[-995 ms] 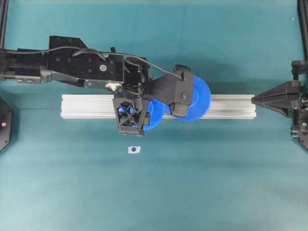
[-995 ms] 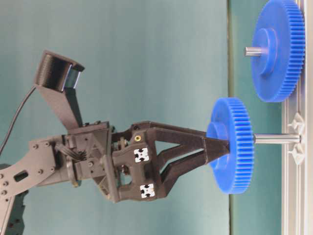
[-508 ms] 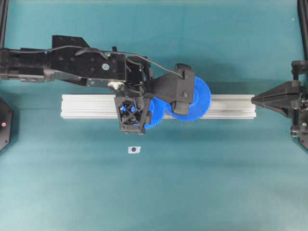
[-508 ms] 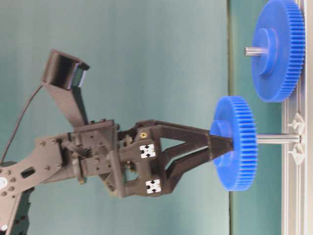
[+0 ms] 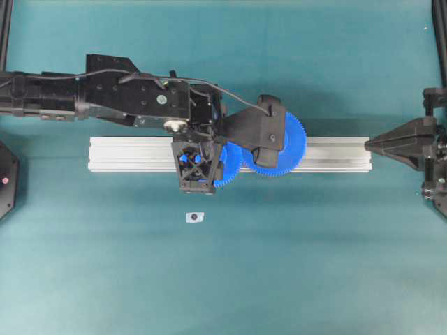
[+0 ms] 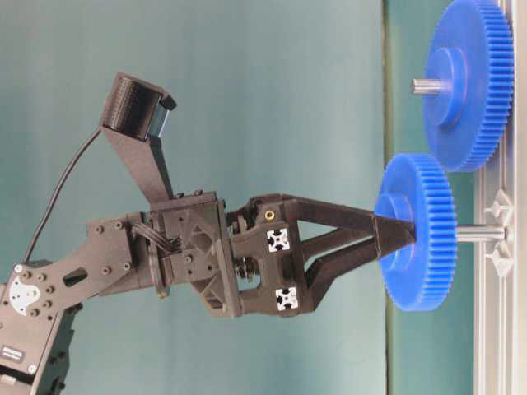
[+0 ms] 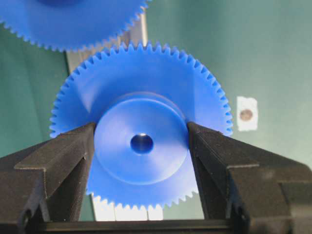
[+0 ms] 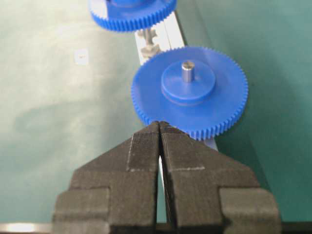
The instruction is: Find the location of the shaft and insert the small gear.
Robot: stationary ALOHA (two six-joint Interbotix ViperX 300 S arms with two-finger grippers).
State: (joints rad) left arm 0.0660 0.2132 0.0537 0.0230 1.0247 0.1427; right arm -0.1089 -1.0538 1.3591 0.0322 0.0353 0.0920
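Note:
My left gripper (image 6: pixel 392 237) is shut on the raised hub of the small gear (image 6: pixel 430 276), a bright blue toothed wheel. The silvery shaft (image 6: pixel 479 234) sticks out of the aluminium rail (image 6: pixel 494 337) and passes into the gear's far side; a short length still shows between gear and rail. In the left wrist view both fingers press the hub of the small gear (image 7: pixel 141 165), and its dark centre hole faces me. From above, the left gripper (image 5: pixel 196 166) covers most of the small gear (image 5: pixel 228 169). My right gripper (image 8: pixel 160 125) is shut and empty, short of the rail's end.
The bigger blue gear (image 6: pixel 471 82) with a grey pin (image 8: pixel 187 70) sits on the same rail (image 5: pixel 328 153), its teeth close to the small gear's. A small white tag with a dark dot (image 5: pixel 195 217) lies on the teal mat in front of the rail.
The left gripper has pushed the small gear along the shaft toward the rail, so less bare shaft shows. The right gripper has not moved.

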